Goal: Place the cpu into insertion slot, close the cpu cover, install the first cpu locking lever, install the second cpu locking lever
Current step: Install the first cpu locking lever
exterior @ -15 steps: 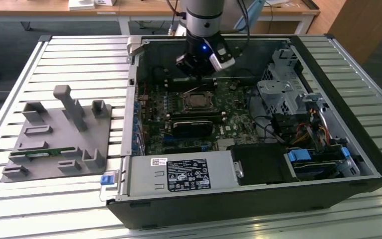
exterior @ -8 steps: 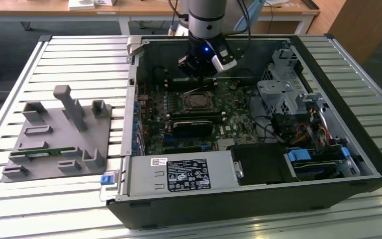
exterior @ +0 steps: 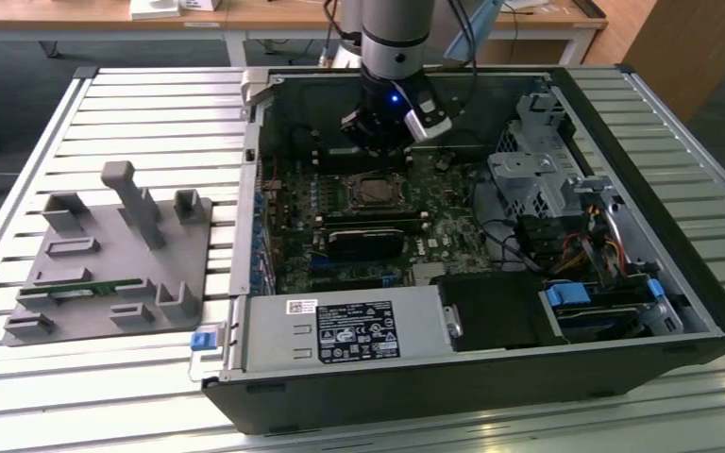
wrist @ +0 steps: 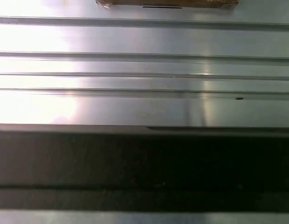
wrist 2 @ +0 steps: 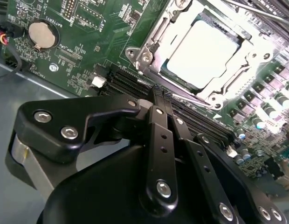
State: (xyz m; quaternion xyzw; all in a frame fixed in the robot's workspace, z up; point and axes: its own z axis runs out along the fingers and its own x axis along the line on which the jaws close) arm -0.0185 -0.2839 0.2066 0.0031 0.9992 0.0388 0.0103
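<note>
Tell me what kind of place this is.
Most likely a robotics lab or test workshop: an open computer case lies on a slatted metal table, a grey parts fixture sits beside it, and wooden desks stand behind.

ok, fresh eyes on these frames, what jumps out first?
The open computer case on the slatted table, with the arm's gripper down inside it over the green motherboard. In the second wrist view, the bright silvery cpu sits in its socket, ringed by the metal cover, beyond the black gripper linkage.
</note>
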